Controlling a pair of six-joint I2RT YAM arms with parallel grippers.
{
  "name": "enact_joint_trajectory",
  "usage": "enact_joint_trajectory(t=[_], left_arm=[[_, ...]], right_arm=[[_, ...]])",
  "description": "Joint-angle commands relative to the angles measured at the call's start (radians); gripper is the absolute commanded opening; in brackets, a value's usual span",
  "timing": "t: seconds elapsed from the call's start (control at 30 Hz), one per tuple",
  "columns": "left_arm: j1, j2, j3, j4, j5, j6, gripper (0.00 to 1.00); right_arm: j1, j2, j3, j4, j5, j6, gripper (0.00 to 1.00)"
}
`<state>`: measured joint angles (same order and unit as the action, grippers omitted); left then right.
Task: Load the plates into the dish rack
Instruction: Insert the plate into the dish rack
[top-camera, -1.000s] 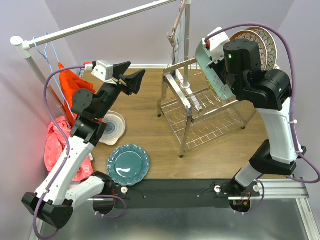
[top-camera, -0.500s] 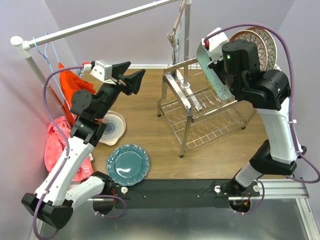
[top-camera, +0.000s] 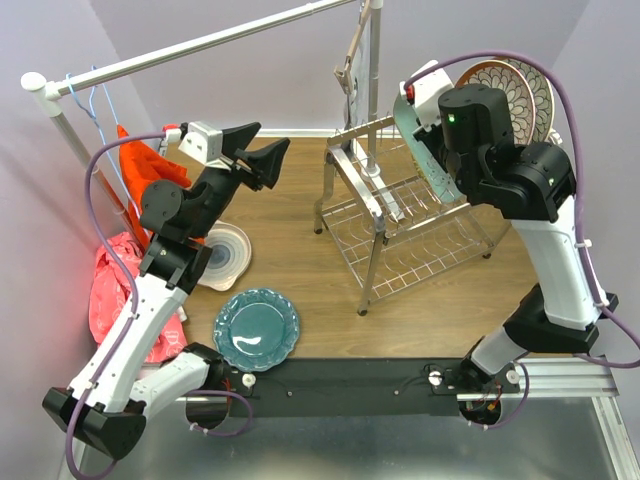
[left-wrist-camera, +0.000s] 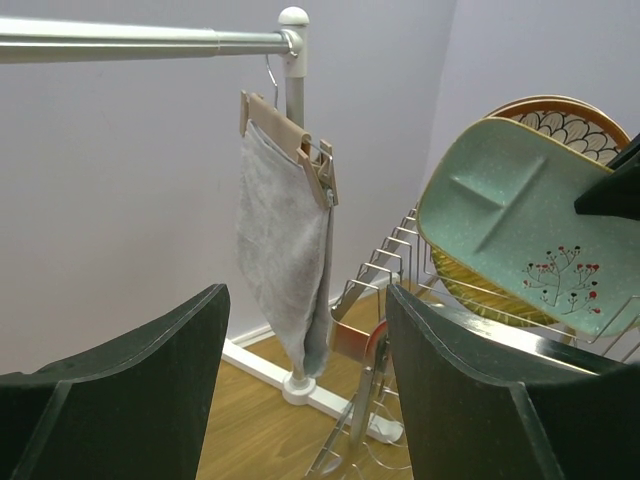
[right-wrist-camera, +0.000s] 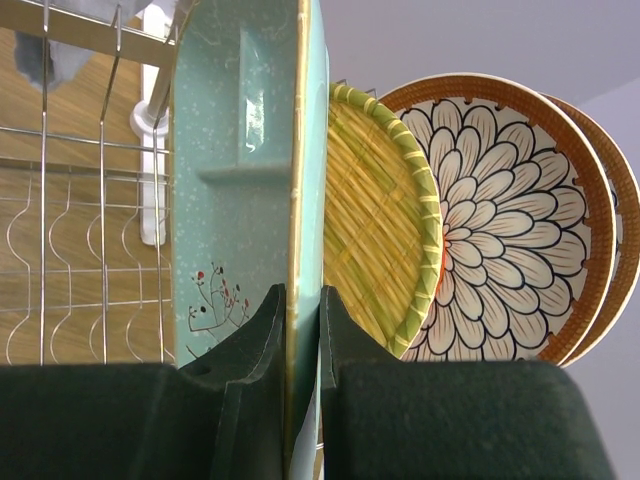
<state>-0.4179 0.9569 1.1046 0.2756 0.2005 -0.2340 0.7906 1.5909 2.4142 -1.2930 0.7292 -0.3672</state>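
R hand (right-wrist-camera: 300, 310) pinches mint plate (right-wrist-camera: 235, 150) rim, upper right, at dish rack (top-camera: 374, 265); L hand (left-wrist-camera: 305, 310) wide open, empty.

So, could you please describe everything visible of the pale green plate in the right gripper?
The pale green plate is speckled, glossy like ceramic, rounded-rectangular, with raised dividers and a small red-berried twig motif. It stands on edge over the dish rack, its rim pinched in the right gripper, beside the yellow woven plate.

I see my right jaws pinching the mint plate (right-wrist-camera: 235, 180) edge-on, just beside the yellow woven plate (right-wrist-camera: 375, 220).
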Motion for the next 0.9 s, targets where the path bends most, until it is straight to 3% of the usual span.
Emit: enact_joint_trajectory(t=[0.0,0.53,0.87], left_arm=[[0.01,-0.033,-0.015,0.02,0.013,-0.002,0.72],[0.018,-0.018,-0.009,0.031,0.023,0.002,0.72],[0.024,-0.021,-0.018,0.033,0.025,0.001,0.72]], right_arm=[[-0.008,-0.037,-0.012,0.024,0.148,-0.068,0.07],[-0.01,-0.046,-0.064,0.014,0.157,-0.044,0.07],[-0.01,-0.028,-0.076,-0.008,0.113,-0.012,0.17]])
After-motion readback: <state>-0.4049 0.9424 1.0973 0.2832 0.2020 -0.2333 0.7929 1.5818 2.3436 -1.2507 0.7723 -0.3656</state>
